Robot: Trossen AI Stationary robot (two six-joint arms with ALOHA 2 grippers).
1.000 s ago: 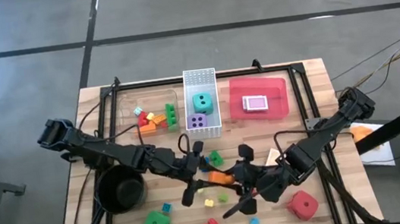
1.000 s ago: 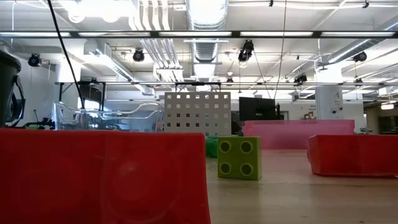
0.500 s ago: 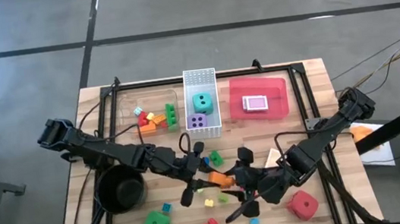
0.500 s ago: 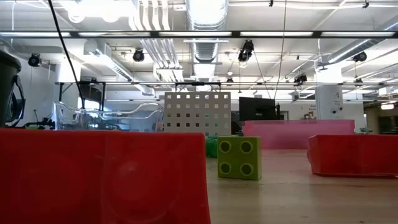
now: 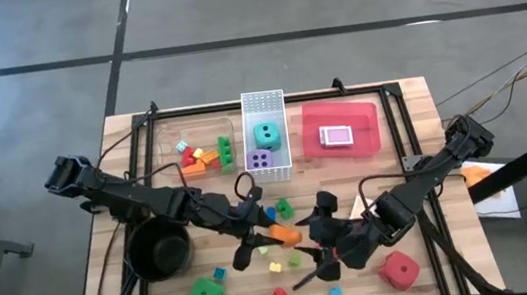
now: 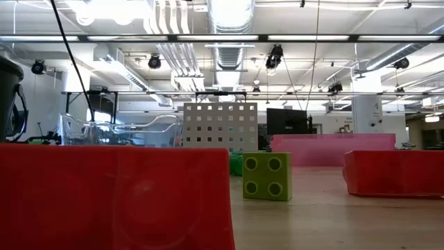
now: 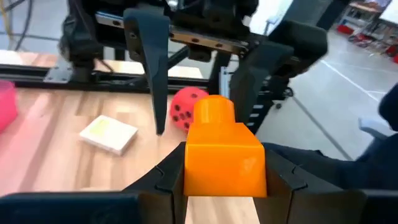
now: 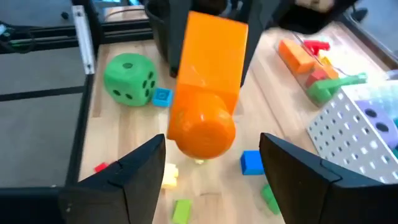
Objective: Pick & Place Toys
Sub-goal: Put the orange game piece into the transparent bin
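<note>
The left hand (image 7: 222,186) is clamped on the orange brick (image 7: 222,152), held above the surface. Directly ahead, the right hand (image 8: 211,171) stands spread apart around its studded end. The brick looks light, rigid and smooth plastic; its flat sides seem best to grip.

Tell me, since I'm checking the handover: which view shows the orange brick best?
The left wrist view: the orange brick fills it, clamped between the left gripper fingers. Right wrist shows its round end; high view, a sliver; low view, nothing.
</note>
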